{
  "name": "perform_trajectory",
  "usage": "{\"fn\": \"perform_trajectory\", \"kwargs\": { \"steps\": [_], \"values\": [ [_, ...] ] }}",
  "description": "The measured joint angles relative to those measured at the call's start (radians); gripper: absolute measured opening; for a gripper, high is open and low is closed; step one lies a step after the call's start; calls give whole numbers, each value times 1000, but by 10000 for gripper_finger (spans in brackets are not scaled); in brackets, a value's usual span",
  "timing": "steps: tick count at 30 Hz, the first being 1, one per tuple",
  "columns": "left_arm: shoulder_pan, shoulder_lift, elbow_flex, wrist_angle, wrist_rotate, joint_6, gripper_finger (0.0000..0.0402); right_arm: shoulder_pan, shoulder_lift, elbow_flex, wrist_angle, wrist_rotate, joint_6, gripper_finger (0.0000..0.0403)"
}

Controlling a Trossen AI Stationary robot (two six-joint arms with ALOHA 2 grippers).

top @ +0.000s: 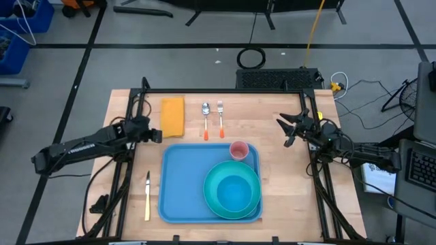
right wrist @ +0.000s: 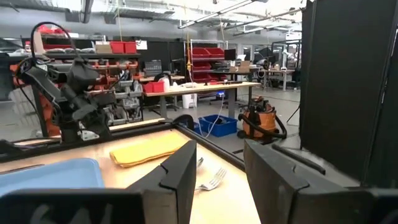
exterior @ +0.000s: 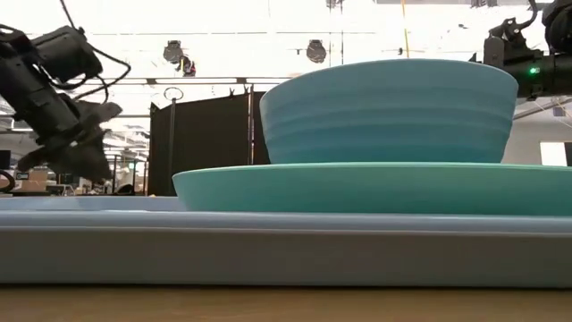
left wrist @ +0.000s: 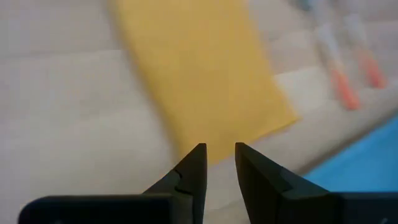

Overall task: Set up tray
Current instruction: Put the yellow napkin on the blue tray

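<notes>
The light-blue tray (top: 184,184) lies on the wooden table near its front. On it rest a teal plate (top: 212,184) with a blue bowl (top: 236,193) in it, and a pink cup (top: 238,150) at the tray's far right corner. A folded yellow cloth (top: 172,116), a spoon (top: 206,118) and a fork (top: 221,117) with orange handles lie beyond the tray. A knife (top: 147,195) lies left of the tray. My left gripper (top: 156,136) hovers just near of the cloth (left wrist: 199,74), fingers slightly apart, empty. My right gripper (top: 285,129) is open and empty above the table's right part.
Bare wood lies between the tray and the right frame posts (top: 320,177). Black frame rails run along the table's left and far edges (top: 225,90). Beyond the table stand cables and workshop furniture (right wrist: 205,87).
</notes>
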Motion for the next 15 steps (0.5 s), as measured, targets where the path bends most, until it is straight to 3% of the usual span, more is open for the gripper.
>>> {"fn": "perform_trajectory", "kwargs": {
  "steps": [3, 8, 15],
  "values": [
    [14, 71, 24, -54, -26, -24, 88, 0, 0, 0, 0, 0, -8, 125],
    [45, 175, 30, 17, -29, -25, 88, 0, 0, 0, 0, 0, -10, 125],
    [54, 339, 33, 12, 18, -45, 88, 0, 0, 0, 0, 0, -10, 125]
  ]
}}
